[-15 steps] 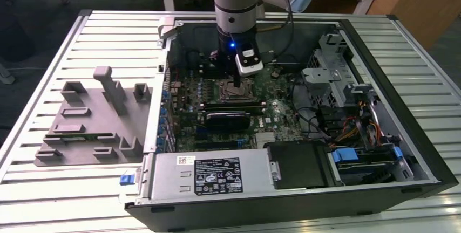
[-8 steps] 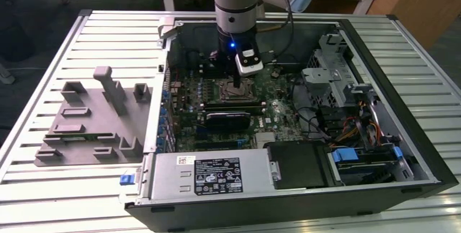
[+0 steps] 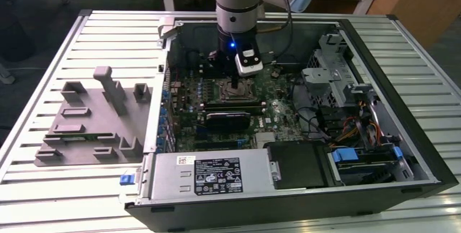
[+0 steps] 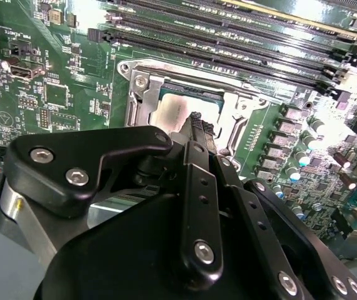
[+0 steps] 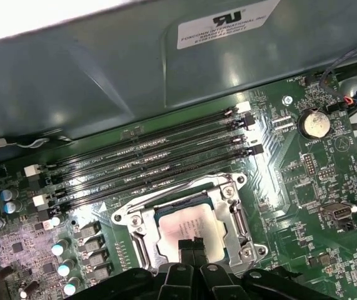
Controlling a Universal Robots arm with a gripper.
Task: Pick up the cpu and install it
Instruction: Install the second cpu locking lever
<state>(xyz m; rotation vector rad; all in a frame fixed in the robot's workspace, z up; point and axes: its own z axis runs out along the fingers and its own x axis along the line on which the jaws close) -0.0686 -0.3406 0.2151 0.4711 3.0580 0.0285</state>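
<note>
Open computer case [image 3: 403, 152] lying on the slatted desk [image 3: 43, 190], its green motherboard [image 3: 281, 95] exposed. Grey fixture tray [image 3: 86, 130] rests on the desk near the exterior view's left edge. Memory slots [image 5: 159, 156] and a coin battery [image 5: 314, 123] sit on the motherboard.

Cpu [image 5: 181, 226] silver-grey top; motherboard [image 5: 303, 187] green; gripper [image 5: 191, 245] black; socket frame [image 5: 228, 187] shiny silver; memory slots [image 5: 147, 156] black.
</note>
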